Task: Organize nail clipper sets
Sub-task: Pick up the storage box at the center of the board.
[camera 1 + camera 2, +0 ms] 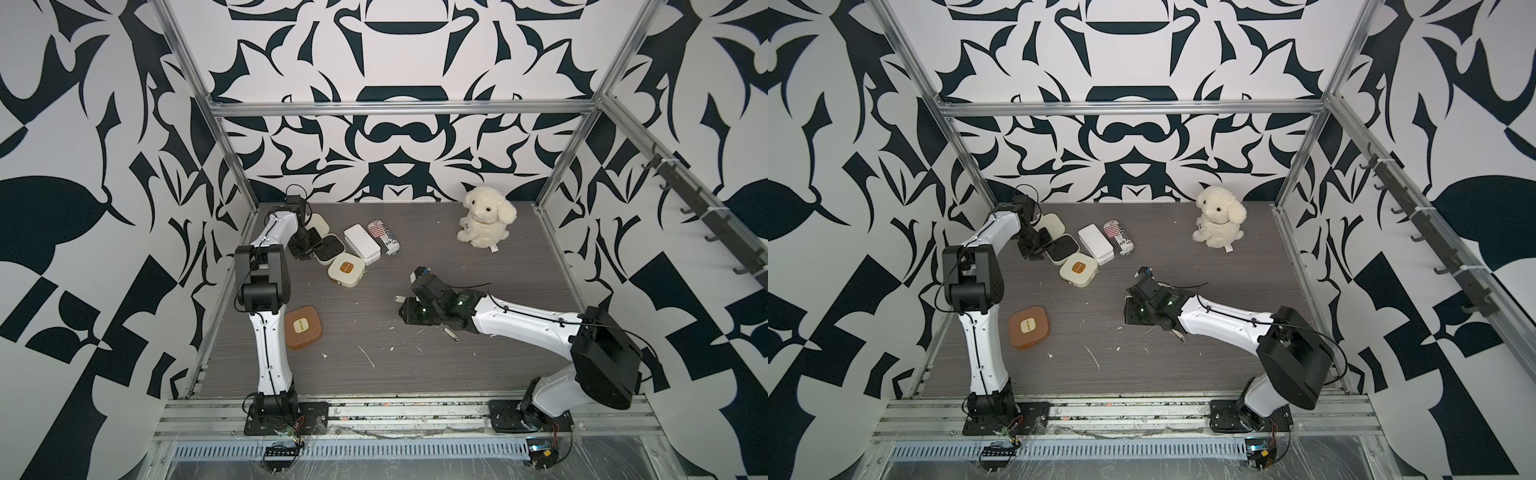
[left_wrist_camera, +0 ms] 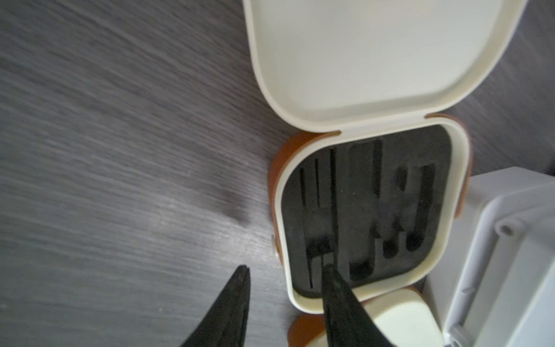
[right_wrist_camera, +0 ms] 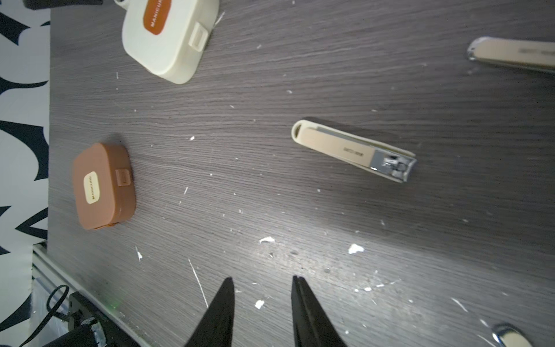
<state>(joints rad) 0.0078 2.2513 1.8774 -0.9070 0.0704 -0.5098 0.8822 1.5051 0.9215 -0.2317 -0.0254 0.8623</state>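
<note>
An open cream case [image 2: 459,180] with bare black slots lies at the back left [image 1: 329,249], its lid [image 2: 375,60] swung back. My left gripper [image 2: 286,266] is closing across its side wall, one finger over the foam and the other outside. A closed cream case [image 1: 346,270] sits beside it. The tan-brown case [image 1: 302,327] lies shut nearer the front. My right gripper [image 3: 262,279] hangs open and holds nothing above the table centre [image 1: 402,311]. A beige clipper [image 3: 354,151] lies ahead of it, with two more clippers [image 3: 516,54] [image 3: 510,336] nearby.
A white rectangular box [image 1: 361,244] and a striped can [image 1: 383,237] lie right of the open case. A plush dog [image 1: 486,222] sits at the back right. White flecks dot the dark wood tabletop [image 1: 478,374].
</note>
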